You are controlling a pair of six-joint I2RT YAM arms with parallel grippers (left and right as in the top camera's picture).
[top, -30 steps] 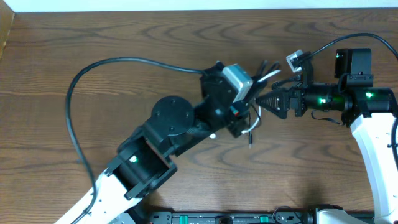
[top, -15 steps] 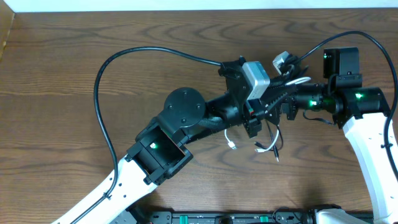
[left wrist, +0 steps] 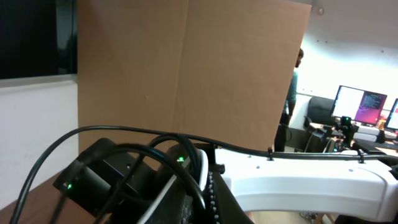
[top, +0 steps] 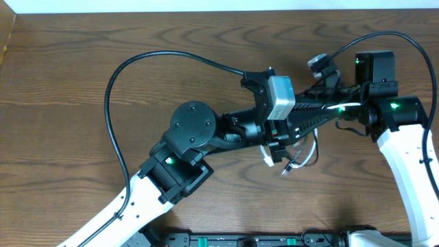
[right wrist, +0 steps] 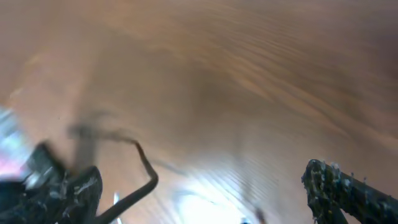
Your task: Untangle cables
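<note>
The left gripper (top: 276,149) was closed, its jaws together. The overhead view did not show whether a cord was pinched between them. The cables (top: 302,158) hung in a loose tangle just below and to the right of that gripper, over the wooden worktop (top: 82,41). The white cord (top: 312,152) curved out on the side toward the right arm, and the black cord (top: 296,166) looped just under it, the two crossing each other. From above, the two arms overlapped, and the left gripper lay over the right arm's fingers, hiding them.

The right gripper (right wrist: 202,186) stood wide apart and gripped nothing. In its own blurred wrist view, a stretch of the black cord (right wrist: 148,177) ran in the gap, closer to the finger at the left edge. In the left wrist view a white cord (left wrist: 168,198) passed close under the camera.
</note>
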